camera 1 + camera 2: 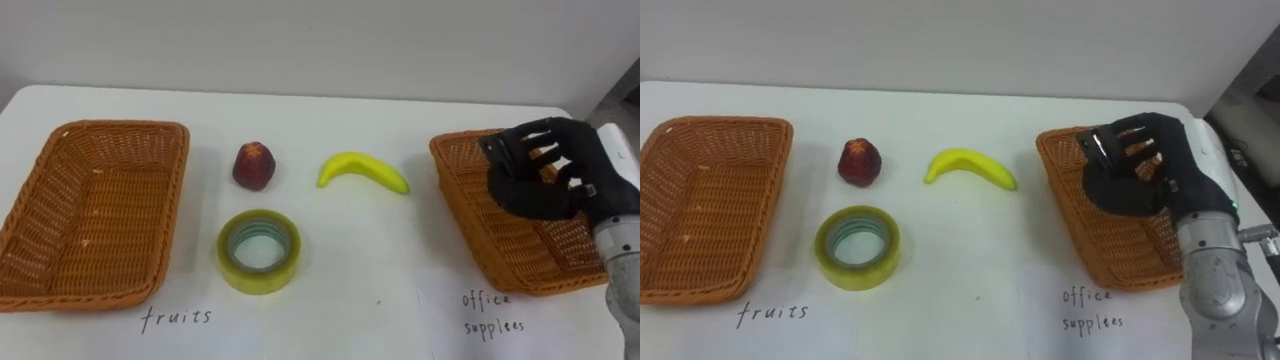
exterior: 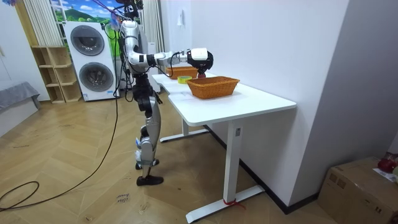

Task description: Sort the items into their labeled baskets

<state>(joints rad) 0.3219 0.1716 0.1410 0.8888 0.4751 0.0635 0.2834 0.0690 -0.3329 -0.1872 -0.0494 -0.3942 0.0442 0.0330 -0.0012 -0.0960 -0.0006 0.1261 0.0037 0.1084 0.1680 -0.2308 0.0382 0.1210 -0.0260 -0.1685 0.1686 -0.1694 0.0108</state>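
**Right hand held above the supplies basket, three items unsorted**

The right hand (image 1: 545,172) is held over the right basket (image 1: 457,190), the one marked in handwriting for office supplies. Its fingers are loosely bent and spread, and the weave can be seen between them. A dark object is seen in its grasp. What lies directly beneath the palm cannot be made out.

Three items are laid on the white table (image 1: 350,305) between the two baskets. A red fruit (image 1: 254,165) and a banana (image 1: 362,171) are set side by side but apart. A roll of tape (image 1: 258,250) lies flat nearer the robot, just in front of the red fruit. The left basket (image 1: 120,128), marked for fruit, is seen to hold nothing.

The step in hand is judged to be the placing of the dark object in the supplies basket, with most of the sorting not yet done. For the next move, the hand would have to be opened to release the object into the basket. The tape is wide and flat, so a grip across its outer wall would be called for. The fruit belongs in the far left basket, so a long reach would be needed.
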